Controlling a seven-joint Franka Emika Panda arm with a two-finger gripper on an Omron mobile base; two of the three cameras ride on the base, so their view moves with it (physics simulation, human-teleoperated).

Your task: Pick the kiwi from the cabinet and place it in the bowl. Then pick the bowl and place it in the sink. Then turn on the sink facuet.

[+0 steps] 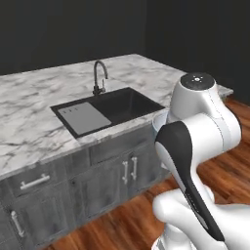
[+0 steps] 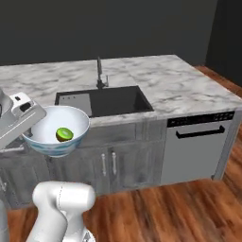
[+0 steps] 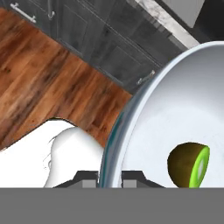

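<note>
**Bowl carried short of the sink, kiwi aboard**

While the bowl [image 2: 56,130] hangs in the air in front of the lower cabinet doors [image 2: 108,163], it is lifted clear of the worktop [image 2: 179,87] and has not yet reached the sink [image 2: 116,100]. In the hand view the end effector [image 3: 110,178] has its two tips close together on either side of the bowl's rim, one inside the wall and one outside, so it is clamped on the bowl. The kiwi [image 2: 64,134] lies loose on the white inside of the bowl, near the bottom, lime face turned sideways.

Taking the sink as the landmark: the bowl sits on the near, floor side of the basin and towards its drainboard [image 1: 84,117] end, above the level of the worktop edge. The sink faucet [image 1: 99,77] stands at the far rim of the basin, behind it.

My reading is that the coming move turns on this: the basin lies down and forward from the held bowl, so the bowl must travel over the worktop edge, away from the robot, before lowering. Tilting could roll the kiwi out.
</note>
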